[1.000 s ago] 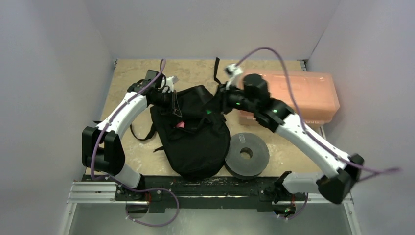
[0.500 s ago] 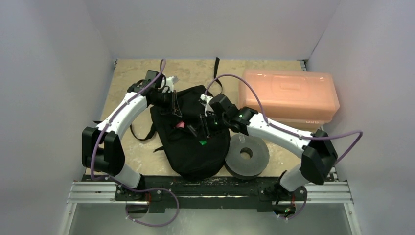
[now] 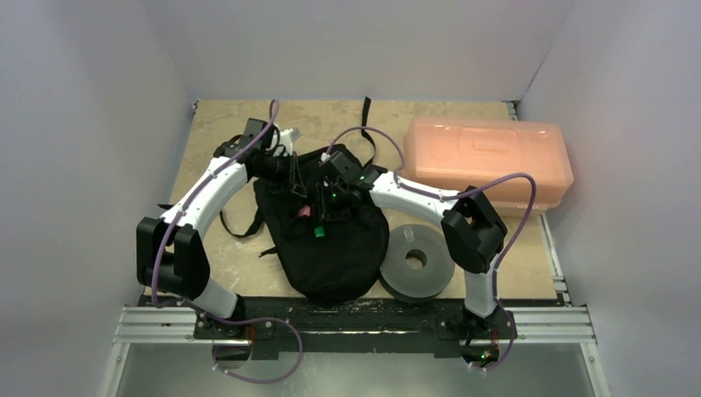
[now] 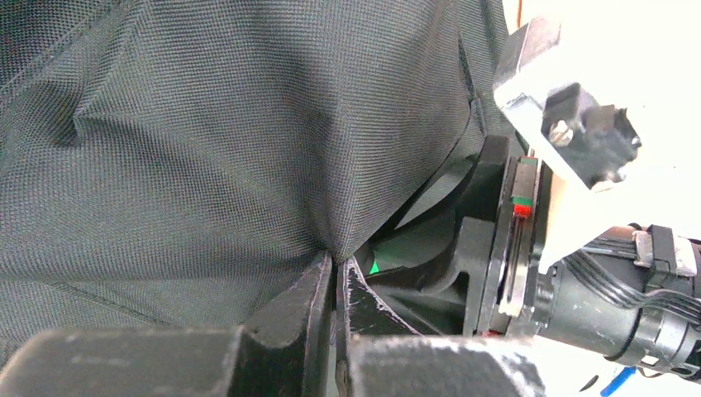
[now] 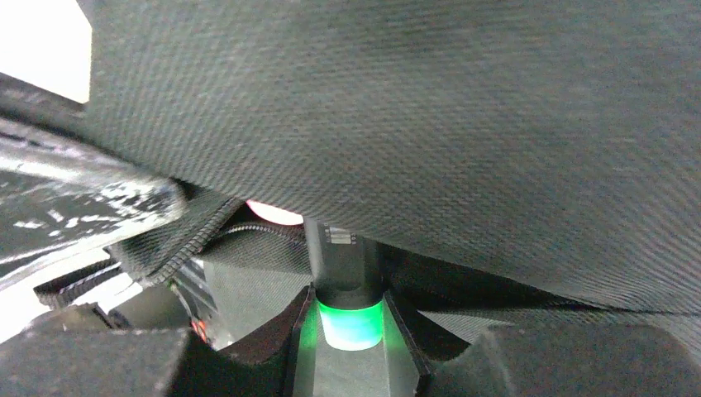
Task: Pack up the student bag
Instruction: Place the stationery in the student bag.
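The left gripper (image 4: 335, 266) is pinched together on a fold of the student bag (image 3: 339, 256). The right gripper (image 5: 350, 310) is clamped on a dark green-tipped cylinder (image 5: 342, 252) beneath the bag's fabric. The bag lies mid-table (image 3: 223, 141), just beside a grey spool (image 3: 417, 260).
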Robot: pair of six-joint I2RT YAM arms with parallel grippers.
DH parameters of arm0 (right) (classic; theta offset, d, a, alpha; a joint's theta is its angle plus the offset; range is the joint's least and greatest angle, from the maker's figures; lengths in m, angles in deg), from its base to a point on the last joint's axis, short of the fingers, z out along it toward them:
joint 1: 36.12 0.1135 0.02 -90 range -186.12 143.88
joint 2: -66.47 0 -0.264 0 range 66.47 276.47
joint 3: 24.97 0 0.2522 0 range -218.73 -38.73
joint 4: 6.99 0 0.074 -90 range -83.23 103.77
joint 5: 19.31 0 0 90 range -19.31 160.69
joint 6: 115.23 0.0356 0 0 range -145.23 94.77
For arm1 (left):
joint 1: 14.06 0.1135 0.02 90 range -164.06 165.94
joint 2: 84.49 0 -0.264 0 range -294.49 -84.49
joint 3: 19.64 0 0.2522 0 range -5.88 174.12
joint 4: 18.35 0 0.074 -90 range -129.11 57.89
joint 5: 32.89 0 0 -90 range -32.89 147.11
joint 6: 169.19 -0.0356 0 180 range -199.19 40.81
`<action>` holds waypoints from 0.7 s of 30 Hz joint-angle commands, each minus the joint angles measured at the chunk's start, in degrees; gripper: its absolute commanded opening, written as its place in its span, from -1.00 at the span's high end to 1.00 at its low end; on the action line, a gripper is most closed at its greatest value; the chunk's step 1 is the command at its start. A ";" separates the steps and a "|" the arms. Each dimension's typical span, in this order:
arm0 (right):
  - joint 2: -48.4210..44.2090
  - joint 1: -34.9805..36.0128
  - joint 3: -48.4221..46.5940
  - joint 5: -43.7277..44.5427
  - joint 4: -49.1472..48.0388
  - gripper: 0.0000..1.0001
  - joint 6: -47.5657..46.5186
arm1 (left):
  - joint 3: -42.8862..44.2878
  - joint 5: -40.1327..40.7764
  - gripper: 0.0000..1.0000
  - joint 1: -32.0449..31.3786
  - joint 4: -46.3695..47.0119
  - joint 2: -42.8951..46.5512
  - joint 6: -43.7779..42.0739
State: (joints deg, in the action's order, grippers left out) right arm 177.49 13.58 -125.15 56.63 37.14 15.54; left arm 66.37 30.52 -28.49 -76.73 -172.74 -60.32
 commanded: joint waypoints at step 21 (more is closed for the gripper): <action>-7.62 -0.47 16.70 29.40 -38.28 -0.16 -6.66 | -0.70 -3.29 1.00 -0.50 1.13 3.09 0.29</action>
State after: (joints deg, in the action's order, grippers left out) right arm 172.90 14.06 -109.65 80.45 5.19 13.55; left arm 65.50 30.04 -28.49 -74.50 -172.06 -60.27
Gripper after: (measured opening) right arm 0.492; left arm 0.019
